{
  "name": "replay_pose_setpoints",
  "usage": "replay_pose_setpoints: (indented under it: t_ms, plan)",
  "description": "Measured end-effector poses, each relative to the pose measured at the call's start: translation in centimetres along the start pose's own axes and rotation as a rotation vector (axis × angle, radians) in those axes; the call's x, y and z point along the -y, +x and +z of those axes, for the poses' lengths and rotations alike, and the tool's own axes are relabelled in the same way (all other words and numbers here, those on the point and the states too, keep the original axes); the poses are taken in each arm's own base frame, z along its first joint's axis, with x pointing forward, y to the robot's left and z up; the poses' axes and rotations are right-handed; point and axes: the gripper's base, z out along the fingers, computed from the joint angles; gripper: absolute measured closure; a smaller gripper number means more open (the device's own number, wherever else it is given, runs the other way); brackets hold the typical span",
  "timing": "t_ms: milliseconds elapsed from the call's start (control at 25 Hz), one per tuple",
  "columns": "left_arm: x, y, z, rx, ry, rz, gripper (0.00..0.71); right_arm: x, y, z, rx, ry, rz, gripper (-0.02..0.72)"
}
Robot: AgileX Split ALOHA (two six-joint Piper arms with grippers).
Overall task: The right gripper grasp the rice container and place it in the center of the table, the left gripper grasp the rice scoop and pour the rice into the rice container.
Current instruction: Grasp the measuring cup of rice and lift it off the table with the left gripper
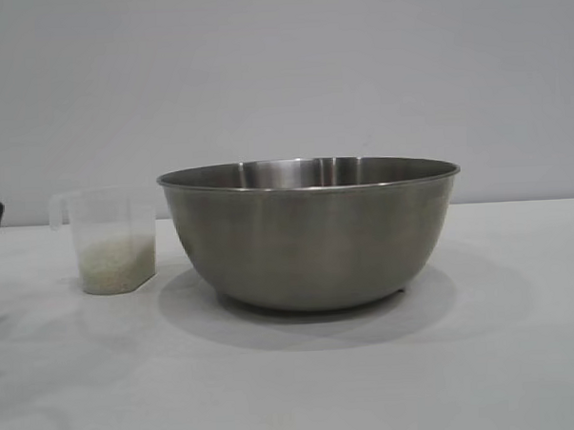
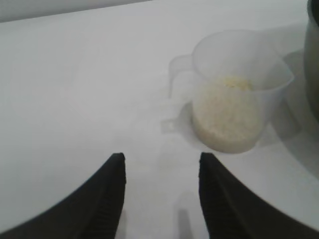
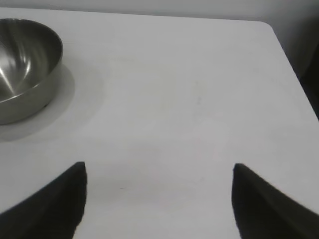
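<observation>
Bowl point(image 1: 312, 235) sits mid-frame; scoop-grasp step in hand. Left pincer point(image 2: 162, 191), fingers apart and empty, faces scoop point(image 2: 234, 94) of rice point(image 2: 227, 117). Next: close on handle. Right pincer point(image 3: 159, 199) apart, idle.

rice scoop point(image 1: 105, 240) left of rice container point(image 1: 311, 231)

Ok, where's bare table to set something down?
Bare table runs right of the rice container and in front of it. Also open between the left gripper and the rice scoop. Crowded only where the scoop stands beside the container.
</observation>
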Motion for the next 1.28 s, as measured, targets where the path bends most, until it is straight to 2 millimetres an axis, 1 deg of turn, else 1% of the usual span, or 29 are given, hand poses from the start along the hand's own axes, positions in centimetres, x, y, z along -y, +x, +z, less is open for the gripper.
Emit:
replay_pose_setpoints:
  t_ms: [200, 240, 320, 360, 400, 720, 1000, 1280]
  plan:
    - [0.1, 0.1, 1.7, 0.005, -0.034, 0.016, 0.387, 0.0, 0.0, 0.0, 0.0, 0.0, 0.0, 0.192]
    - [0.2, 0.1, 2.0, 0.005, -0.035, 0.019, 0.434, 0.0, 0.0, 0.0, 0.0, 0.0, 0.0, 0.192]
    - [0.3, 0.2, 2.7, 0.006, -0.036, 0.033, 0.441, 0.0, 0.0, 0.0, 0.0, 0.0, 0.0, 0.192]
    - [0.3, 0.3, 2.8, 0.002, -0.036, 0.043, 0.488, 0.0, 0.0, 0.0, 0.0, 0.0, 0.0, 0.192]
    - [0.4, 0.4, 3.1, 0.001, -0.038, 0.047, 0.499, 0.0, 0.0, 0.0, 0.0, 0.0, 0.0, 0.192]
    - [0.4, 0.6, 3.4, -0.002, -0.033, 0.058, 0.492, 0.0, 0.0, 0.0, 0.0, 0.0, 0.0, 0.192]
    - [-1.0, 0.4, 3.8, 0.005, 0.016, 0.057, 0.492, 0.0, 0.0, 0.0, 0.0, 0.0, 0.0, 0.192]
    - [-0.9, 0.4, 3.8, 0.008, 0.072, 0.068, 0.492, 0.0, 0.0, 0.0, 0.0, 0.0, 0.0, 0.192]
